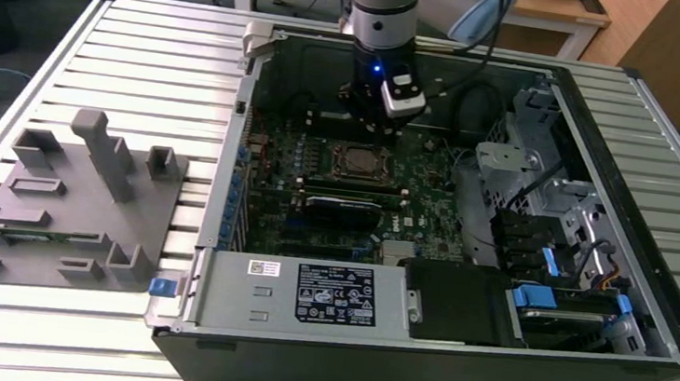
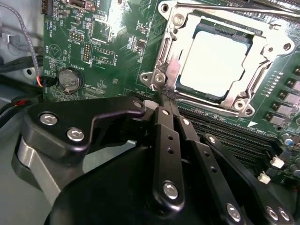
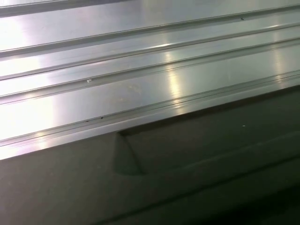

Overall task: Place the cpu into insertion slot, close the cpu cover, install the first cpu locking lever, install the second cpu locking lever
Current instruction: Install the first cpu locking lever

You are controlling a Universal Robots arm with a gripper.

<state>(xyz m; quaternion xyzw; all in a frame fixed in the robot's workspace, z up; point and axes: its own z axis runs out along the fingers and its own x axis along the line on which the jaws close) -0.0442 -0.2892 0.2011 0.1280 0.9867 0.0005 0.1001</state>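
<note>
My gripper (image 2: 165, 101): fingers pressed together, holding nothing, tips at the cpu cover (image 2: 262, 56) corner | cpu (image 2: 218, 58): seated in insertion slot (image 1: 357, 160), upper right of second wrist view | cover lies flat over it

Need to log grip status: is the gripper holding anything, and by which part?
Nothing visibly held: the gripper fingers are together beside the cpu cover, with the cpu in the socket.

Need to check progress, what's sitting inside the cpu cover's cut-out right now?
The cpu, its pale metal top framed by the closed cpu cover. The insertion slot beneath is covered.
</note>
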